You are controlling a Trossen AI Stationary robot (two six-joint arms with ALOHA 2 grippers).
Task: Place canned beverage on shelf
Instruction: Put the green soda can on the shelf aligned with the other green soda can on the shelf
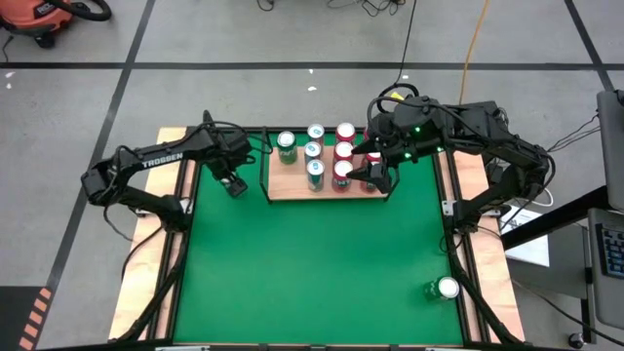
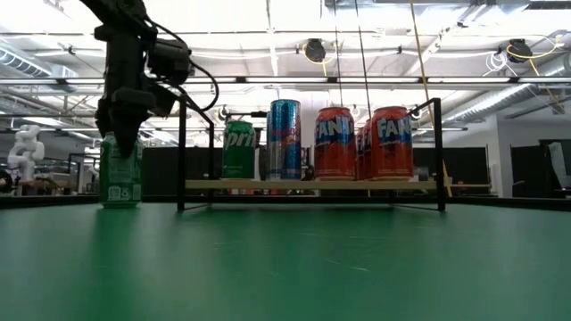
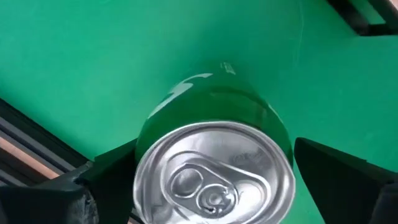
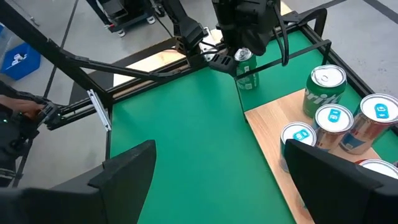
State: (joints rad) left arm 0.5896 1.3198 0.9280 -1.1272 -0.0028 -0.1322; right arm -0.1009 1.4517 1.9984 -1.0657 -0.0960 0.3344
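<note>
Just beside the left end of the shelf, on the green table, the left gripper stands over a green can, its fingers apart on both sides of it. The step looks like grasping or releasing; next this can must be carried onto the board's free place. The right gripper waits open above the shelf's right end.

A robotics lab or industrial test hall. Two dark robot arms, the left one lettered "TROSSEN", are mounted at a green-topped counter on a grey concrete floor marked with black lines. Overhead run exposed steel beams and bright strip lights. A red shop vacuum, loose cables and a white robot figure stand around.
</note>
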